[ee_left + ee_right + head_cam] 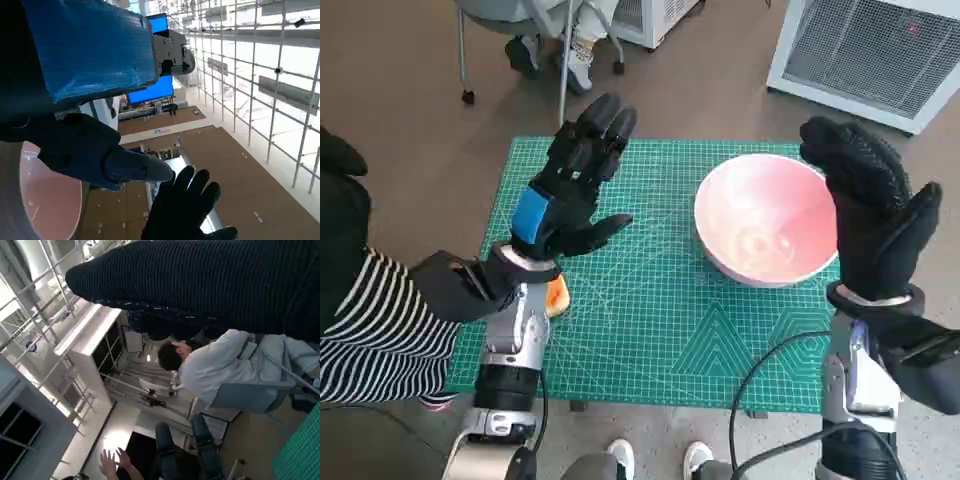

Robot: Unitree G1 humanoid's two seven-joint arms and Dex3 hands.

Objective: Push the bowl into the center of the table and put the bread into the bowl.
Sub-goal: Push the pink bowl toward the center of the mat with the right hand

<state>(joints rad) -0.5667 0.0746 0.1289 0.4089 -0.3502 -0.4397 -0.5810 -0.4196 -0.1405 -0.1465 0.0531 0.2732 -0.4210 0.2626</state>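
The left hand [575, 185] is black, with a strip of bright blue tape [531, 218] across its back. Behind it the forearm [515, 340] is pale silver-grey and ends in a dark ribbed ring near the bottom edge. The right hand [868, 205] wears a black knitted glove (the weave shows as fine ridges in the right wrist view). Its forearm [855, 385] is pale too, and a black cable [760, 375] loops beside it, probably running to the wrist.

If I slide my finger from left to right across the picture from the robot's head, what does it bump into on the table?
Striped sleeve of a person → orange bread peeking out beside the left arm → left hand → pink bowl → right hand.
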